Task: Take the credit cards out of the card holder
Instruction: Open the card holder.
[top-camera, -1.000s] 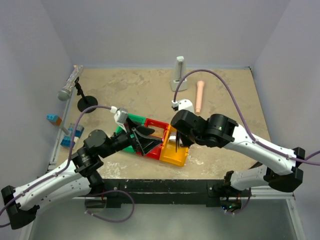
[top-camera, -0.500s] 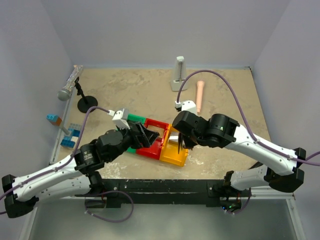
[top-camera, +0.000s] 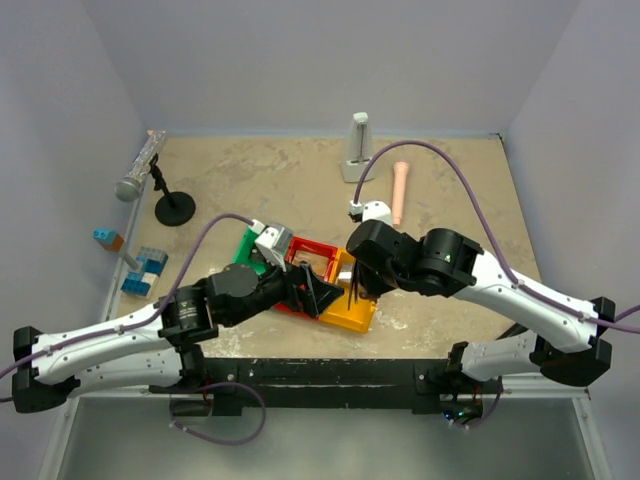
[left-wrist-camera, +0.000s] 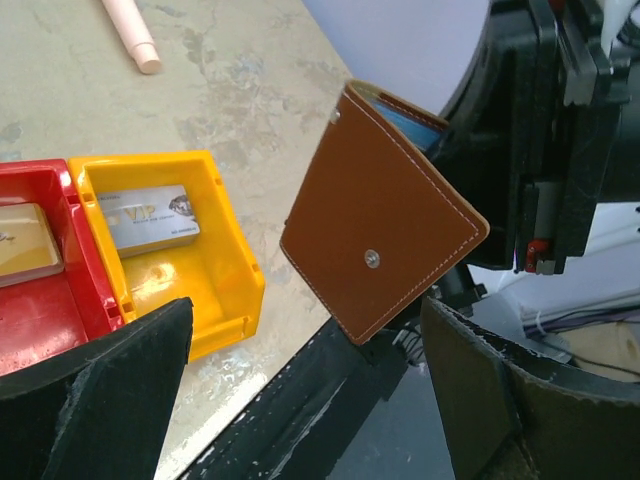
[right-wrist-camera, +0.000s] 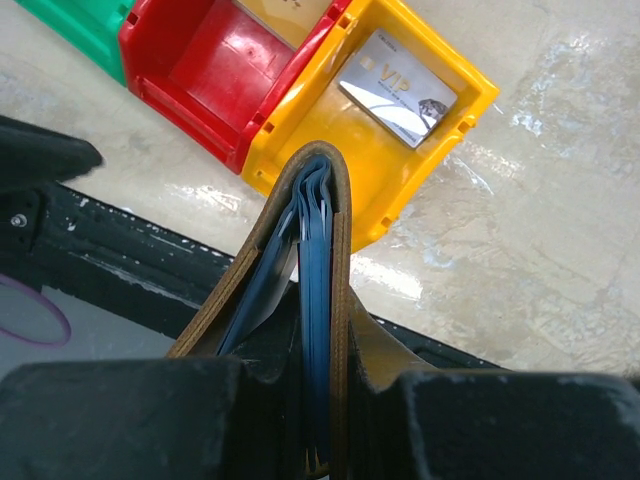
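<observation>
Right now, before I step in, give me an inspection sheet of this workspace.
Surface: beige mottled tabletop.
Job's things: brown card holder held off the table, blue layers inside; silver card in yellow bin, gold card in red bin.
Clutter: green bin, microphone on stand, blue blocks, pink cylinder, grey upright stand.
Grippers: left gripper open, facing the holder; right gripper shut on it.
Cables: purple cable loops above each arm.
Surroundings: pale walls on three sides.

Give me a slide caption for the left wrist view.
Card holder held aloft, folded, near the yellow bin with a silver VIP card inside.
</observation>
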